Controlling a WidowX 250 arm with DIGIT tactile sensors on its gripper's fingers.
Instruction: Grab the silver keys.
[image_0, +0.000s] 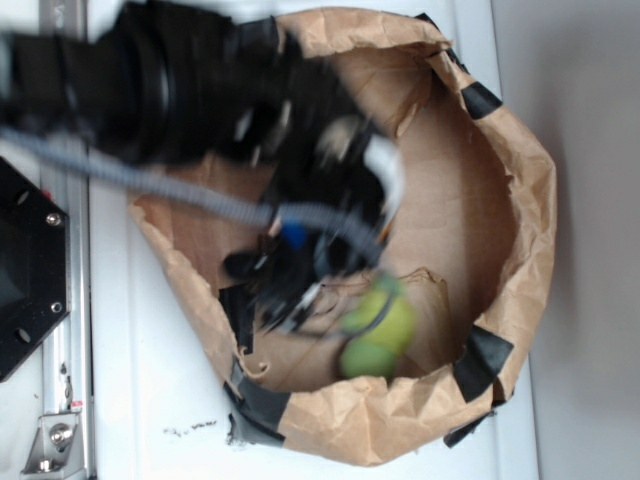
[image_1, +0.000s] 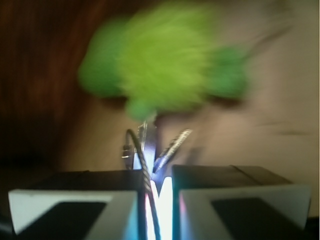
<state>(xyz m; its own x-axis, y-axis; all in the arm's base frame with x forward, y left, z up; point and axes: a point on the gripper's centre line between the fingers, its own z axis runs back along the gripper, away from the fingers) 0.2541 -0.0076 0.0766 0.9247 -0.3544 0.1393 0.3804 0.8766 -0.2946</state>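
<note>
I am seeing the silver keys (image_1: 150, 150) sticking up out of the narrow slit between my gripper's (image_1: 159, 200) two pads, the wire ring and a couple of key blades poking out just above the pad edges, so the gripper is clamping down on the keys with its pads nearly meeting. In the wrist view the keys are sitting just in front of the fuzzy green plush toy (image_1: 165, 65), which is filling the upper part of the picture, blurred, with its lower edge close above the key tips; I cannot tell whether they are touching. In the exterior view the gripper (image_0: 300, 290) is reaching down inside the crumpled brown paper bag (image_0: 520, 190), and the keys themselves are too blurred and hidden by the arm to pick out there. The plush toy (image_0: 378, 330) is lying on the bag's floor just beside the gripper. Strips of black tape (image_0: 482, 362) are holding the bag's rim in several spots, and the bag is resting on a white table (image_0: 150, 400).
</note>
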